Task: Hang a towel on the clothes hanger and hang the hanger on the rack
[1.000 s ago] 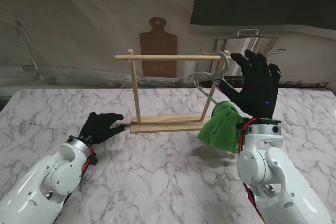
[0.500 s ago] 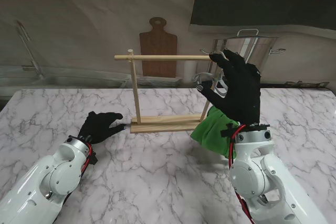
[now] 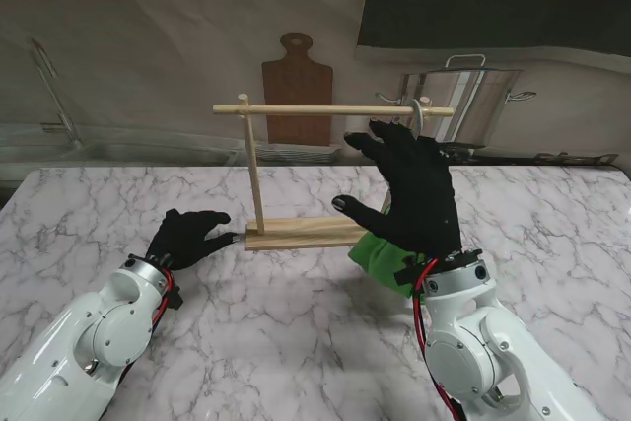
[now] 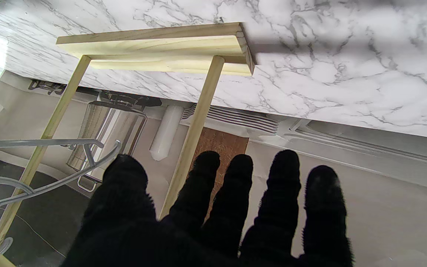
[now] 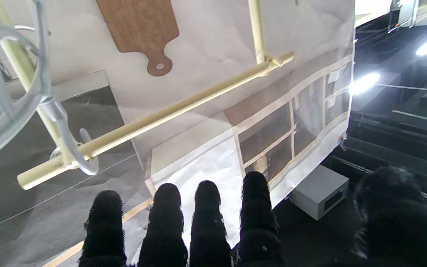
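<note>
1. The clear plastic hanger hung by its hook on the wooden rack, at the rail's right end; the green towel draped beneath.
2. The right hand was spread, holding nothing, in front of the rack.
3. The left hand was held above the table, part-closed, by the rack's base.
4. Judgement: hanging step apparently complete; next calls for retracting clear of the hanger.
</note>
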`<state>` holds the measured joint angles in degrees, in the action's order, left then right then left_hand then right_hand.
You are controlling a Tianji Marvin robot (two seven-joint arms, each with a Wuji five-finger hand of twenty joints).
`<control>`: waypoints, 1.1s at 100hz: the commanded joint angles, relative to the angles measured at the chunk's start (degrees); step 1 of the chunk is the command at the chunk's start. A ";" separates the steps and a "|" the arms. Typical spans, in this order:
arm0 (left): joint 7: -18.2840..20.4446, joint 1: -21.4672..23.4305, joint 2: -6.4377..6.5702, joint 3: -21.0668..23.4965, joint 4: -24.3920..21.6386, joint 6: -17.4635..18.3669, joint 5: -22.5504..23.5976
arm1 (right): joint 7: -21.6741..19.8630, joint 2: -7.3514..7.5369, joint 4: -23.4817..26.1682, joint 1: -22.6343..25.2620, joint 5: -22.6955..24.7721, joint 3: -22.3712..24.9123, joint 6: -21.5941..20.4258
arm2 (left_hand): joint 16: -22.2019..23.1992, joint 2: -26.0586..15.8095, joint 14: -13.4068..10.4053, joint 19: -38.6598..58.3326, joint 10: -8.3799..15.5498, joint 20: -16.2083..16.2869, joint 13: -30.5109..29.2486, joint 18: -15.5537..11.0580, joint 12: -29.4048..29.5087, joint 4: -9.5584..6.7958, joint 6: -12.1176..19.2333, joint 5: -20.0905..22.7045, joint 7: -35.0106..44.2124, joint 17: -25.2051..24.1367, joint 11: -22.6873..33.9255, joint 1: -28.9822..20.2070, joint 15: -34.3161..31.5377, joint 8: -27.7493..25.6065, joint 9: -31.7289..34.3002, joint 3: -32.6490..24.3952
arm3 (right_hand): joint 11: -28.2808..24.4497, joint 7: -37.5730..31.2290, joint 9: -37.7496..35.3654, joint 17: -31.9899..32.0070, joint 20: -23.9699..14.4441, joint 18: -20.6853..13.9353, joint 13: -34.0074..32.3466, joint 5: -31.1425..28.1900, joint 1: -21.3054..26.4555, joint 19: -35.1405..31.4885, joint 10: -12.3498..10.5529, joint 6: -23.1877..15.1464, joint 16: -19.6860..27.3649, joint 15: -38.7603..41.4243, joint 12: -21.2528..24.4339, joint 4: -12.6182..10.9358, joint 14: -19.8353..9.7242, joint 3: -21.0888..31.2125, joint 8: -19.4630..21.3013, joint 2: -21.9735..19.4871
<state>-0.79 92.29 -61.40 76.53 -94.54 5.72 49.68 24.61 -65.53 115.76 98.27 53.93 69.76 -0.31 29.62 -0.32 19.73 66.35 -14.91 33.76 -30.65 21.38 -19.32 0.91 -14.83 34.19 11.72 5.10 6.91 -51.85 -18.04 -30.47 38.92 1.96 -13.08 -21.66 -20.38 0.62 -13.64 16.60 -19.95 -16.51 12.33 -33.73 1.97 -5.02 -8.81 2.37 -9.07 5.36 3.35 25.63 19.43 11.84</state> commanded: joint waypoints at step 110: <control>-0.64 0.66 -0.96 -0.72 -0.76 1.51 -6.27 | -2.71 1.40 -6.20 3.81 0.69 -2.14 -7.22 | -3.53 -3.61 -1.19 -29.09 -0.11 -3.92 4.23 -0.62 2.33 0.19 0.17 -3.75 -2.46 -0.18 -3.50 -1.27 4.64 1.24 -7.30 0.22 | -0.59 0.91 -2.33 -2.49 -3.15 -0.90 -2.43 -0.68 -0.65 -4.46 -2.24 -2.60 0.33 0.24 -0.94 -1.52 -1.48 -1.65 -0.06 -3.26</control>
<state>-1.92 92.62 -61.91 76.18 -94.71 6.90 44.16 22.93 -63.96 111.32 102.88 55.27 67.94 -6.96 27.37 -0.89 19.67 66.35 -14.91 31.14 -28.19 21.38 -18.27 0.91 -14.82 32.00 10.21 5.21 4.48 -51.85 -14.58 -30.39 34.05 1.96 -12.73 -21.74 -23.75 -1.70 -15.97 16.64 -21.48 -19.09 12.33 -37.31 0.04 -7.23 -8.81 2.36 -9.70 5.36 3.40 24.98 19.41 11.07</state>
